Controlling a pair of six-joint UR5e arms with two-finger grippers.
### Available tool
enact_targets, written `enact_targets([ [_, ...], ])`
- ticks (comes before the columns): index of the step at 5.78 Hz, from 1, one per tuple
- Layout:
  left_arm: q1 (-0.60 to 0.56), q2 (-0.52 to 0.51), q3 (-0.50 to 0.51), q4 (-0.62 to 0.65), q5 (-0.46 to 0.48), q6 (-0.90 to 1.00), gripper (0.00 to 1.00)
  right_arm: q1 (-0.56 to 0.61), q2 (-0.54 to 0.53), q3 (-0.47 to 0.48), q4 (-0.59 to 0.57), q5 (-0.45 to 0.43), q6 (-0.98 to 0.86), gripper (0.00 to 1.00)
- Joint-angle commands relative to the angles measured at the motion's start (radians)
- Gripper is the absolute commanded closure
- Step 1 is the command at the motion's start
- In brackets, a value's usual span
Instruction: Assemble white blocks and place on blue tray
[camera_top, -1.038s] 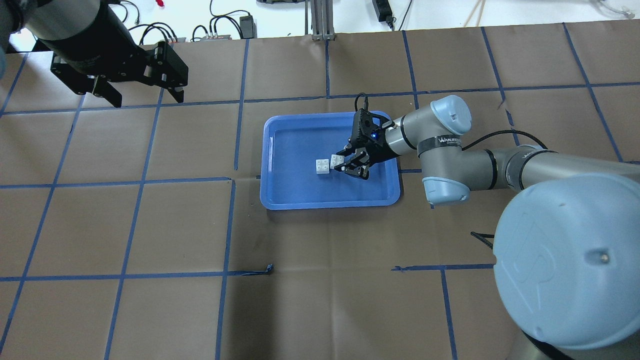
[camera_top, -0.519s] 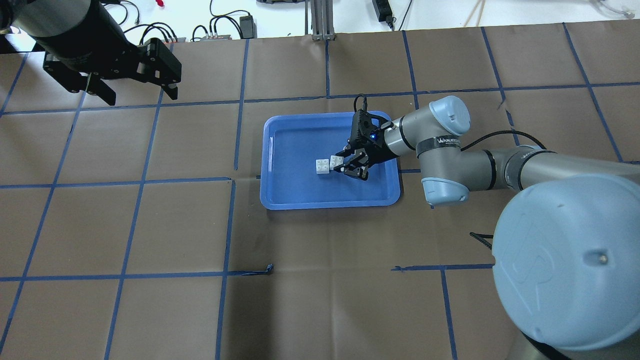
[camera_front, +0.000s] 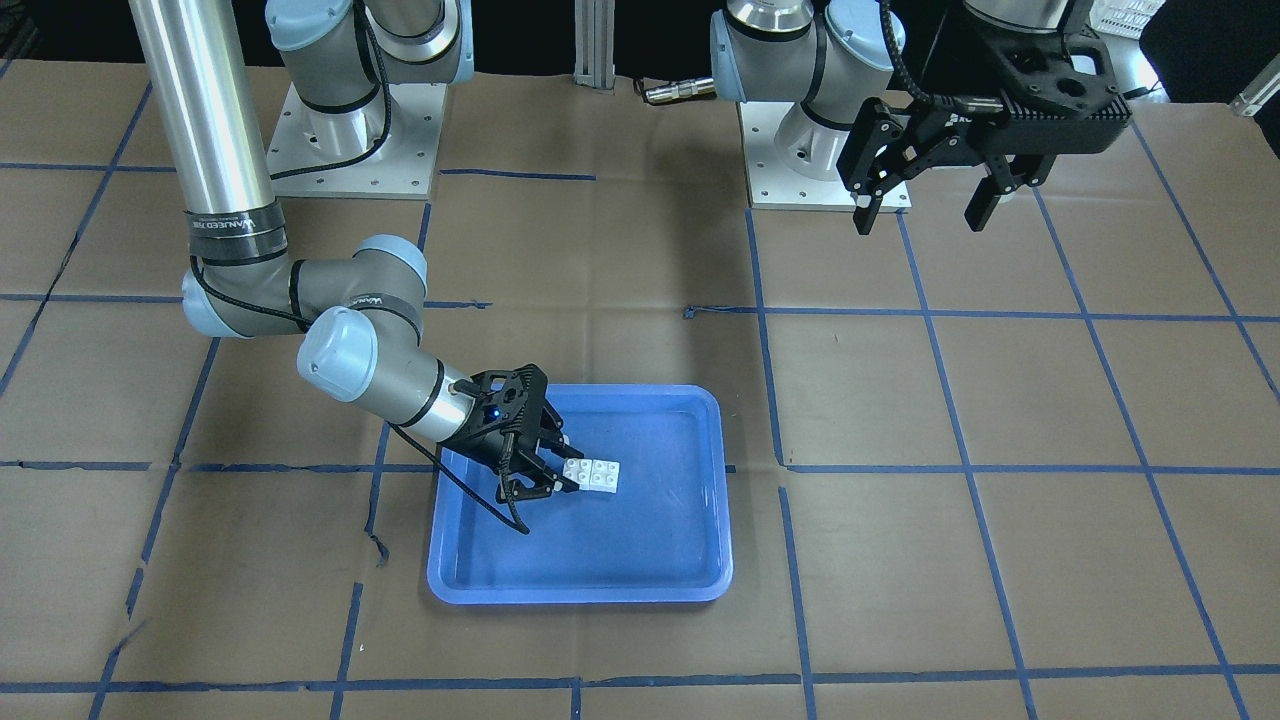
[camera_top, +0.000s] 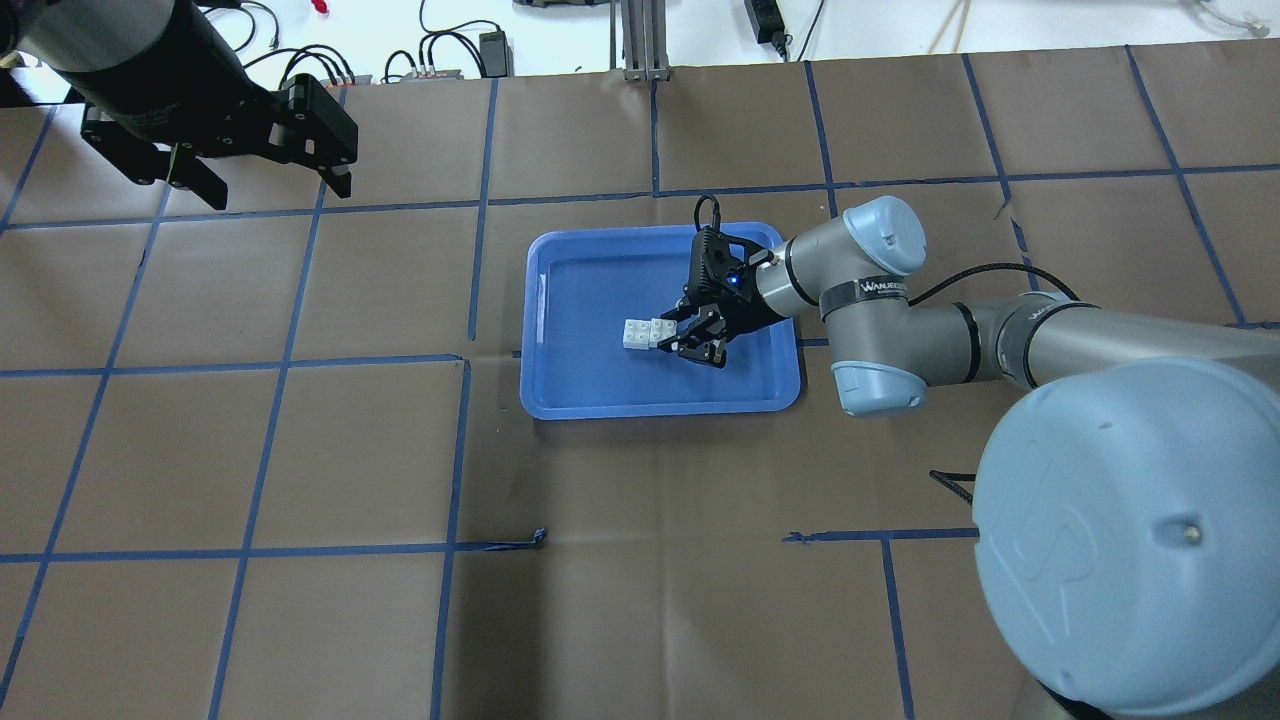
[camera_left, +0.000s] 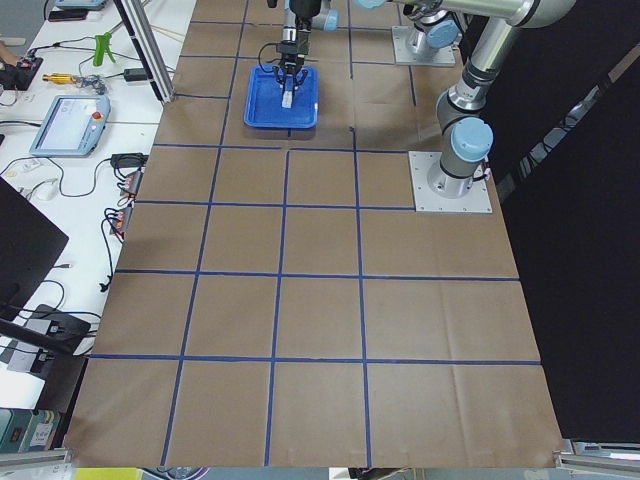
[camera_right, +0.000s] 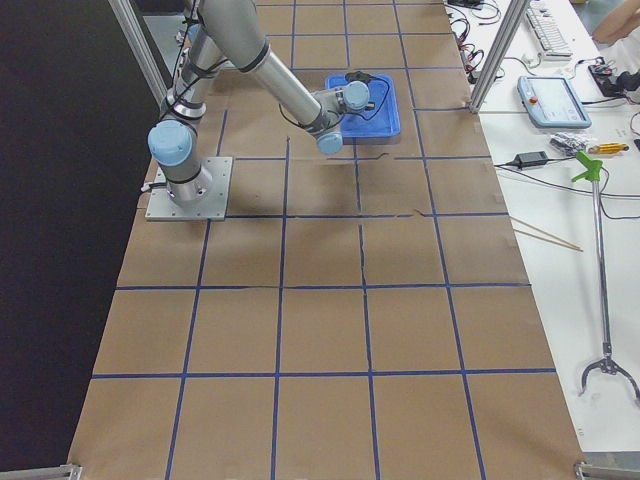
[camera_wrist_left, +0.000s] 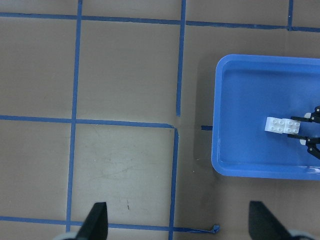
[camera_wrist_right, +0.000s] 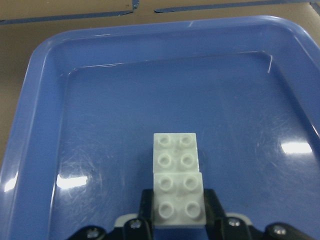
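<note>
Two white blocks lie end to end inside the blue tray (camera_top: 560, 405). My right gripper (camera_top: 672, 335) is shut on the nearer white block (camera_wrist_right: 179, 200), low over the tray floor. That block's far edge touches the free white block (camera_wrist_right: 175, 152), and all four studs of each show. The pair also shows in the front view (camera_front: 592, 473) and in the left wrist view (camera_wrist_left: 282, 125). My left gripper (camera_top: 270, 185) is open and empty, high above the table, far from the tray.
The tray (camera_front: 580, 590) sits mid-table on brown paper marked with a blue tape grid. The arm bases (camera_front: 830, 150) stand at the robot's side. Cables and a power supply (camera_top: 495, 45) lie beyond the far table edge.
My right gripper has moved left with its block, bringing it flush against the other block, which shifted a little left. My left gripper has drifted slightly left and away.
</note>
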Motion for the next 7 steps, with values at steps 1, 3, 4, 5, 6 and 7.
enact_targets([
  [1, 0.0, 0.0, 0.0, 0.0, -0.002, 0.0, 0.01, 0.001, 0.0, 0.001, 0.001, 0.0, 0.0, 0.67],
  [3, 0.0, 0.0, 0.002, 0.0, 0.0, 0.0, 0.01, 0.002, 0.0, 0.001, 0.001, 0.0, 0.002, 0.67],
  [4, 0.0, 0.0, 0.002, 0.0, -0.002, 0.0, 0.01, 0.001, 0.0, 0.001, 0.003, 0.001, 0.003, 0.65],
  [5, 0.0, 0.0, 0.002, 0.0, 0.0, 0.0, 0.01, 0.002, 0.0, 0.001, 0.005, 0.001, 0.003, 0.59],
  [6, 0.0, 0.0, 0.0, 0.0, 0.0, 0.0, 0.01, 0.002, 0.0, 0.001, 0.005, 0.008, 0.003, 0.5],
  [7, 0.0, 0.0, 0.0, 0.0, 0.0, 0.0, 0.01, 0.002, 0.0, 0.001, 0.005, 0.009, 0.003, 0.48],
])
